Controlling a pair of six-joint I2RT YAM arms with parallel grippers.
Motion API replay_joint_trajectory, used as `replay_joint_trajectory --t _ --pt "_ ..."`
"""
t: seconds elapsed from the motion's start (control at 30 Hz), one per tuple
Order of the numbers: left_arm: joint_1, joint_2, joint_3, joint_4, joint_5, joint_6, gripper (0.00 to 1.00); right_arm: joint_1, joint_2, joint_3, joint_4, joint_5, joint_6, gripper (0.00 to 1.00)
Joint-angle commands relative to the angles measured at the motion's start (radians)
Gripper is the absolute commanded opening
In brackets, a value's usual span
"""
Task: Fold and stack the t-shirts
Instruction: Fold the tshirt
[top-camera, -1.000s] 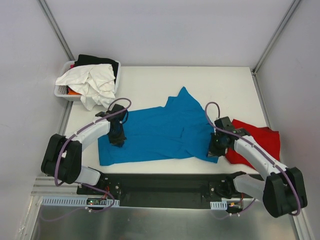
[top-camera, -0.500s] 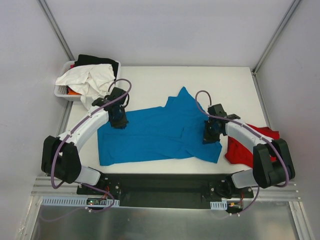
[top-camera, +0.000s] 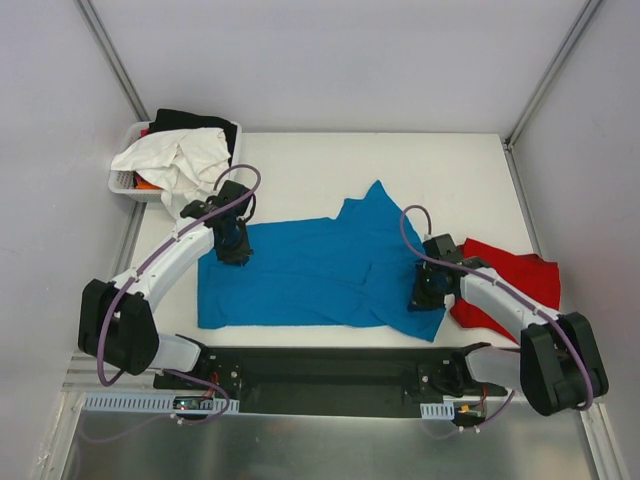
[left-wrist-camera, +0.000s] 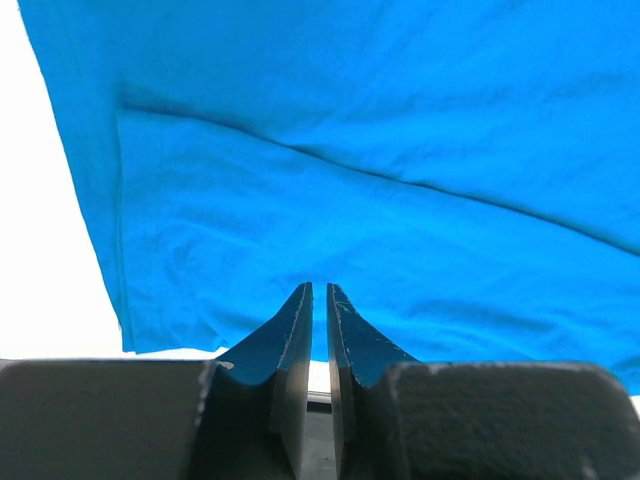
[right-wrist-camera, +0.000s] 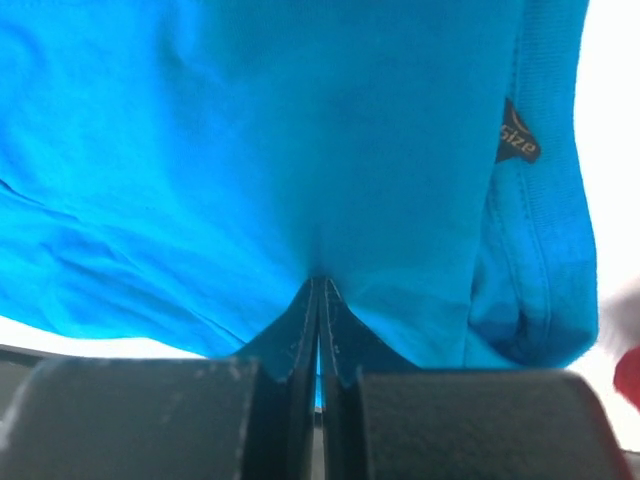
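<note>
Where the white table (top-camera: 300, 160) meets pale grey walls, a white lattice basket (top-camera: 121, 182) sits at its far left corner, heaped with a crumpled white garment (top-camera: 180, 160) and a black garment (top-camera: 190, 120). The turquoise t-shirt (top-camera: 320, 270) lies spread flat across the middle, soft knit with shallow creases, a stitched hem and a small dark size label (right-wrist-camera: 518, 135). The red t-shirt (top-camera: 515, 275) lies bunched at the near right, just short of it. The right gripper (top-camera: 425, 298) is shut and sliding over puckered turquoise cloth at that side. The left gripper (top-camera: 233, 250) hovers over the shirt's far left corner, its fingers a thin slit apart; whether they pinch cloth cannot be told.
</note>
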Motion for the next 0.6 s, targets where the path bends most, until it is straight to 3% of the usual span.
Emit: replay_joint_trajectory --t 0.0,0.57 --pt "-0.006 0.012 0.034 -0.024 -0.023 0.013 0.11 0.018 -0.096 -0.034 -0.114 0.009 0.048 0.01" --pt "-0.006 -0.030 -0.022 -0.026 -0.026 0.004 0.11 0.060 -0.260 -0.041 -0.225 0.045 0.109 0.01"
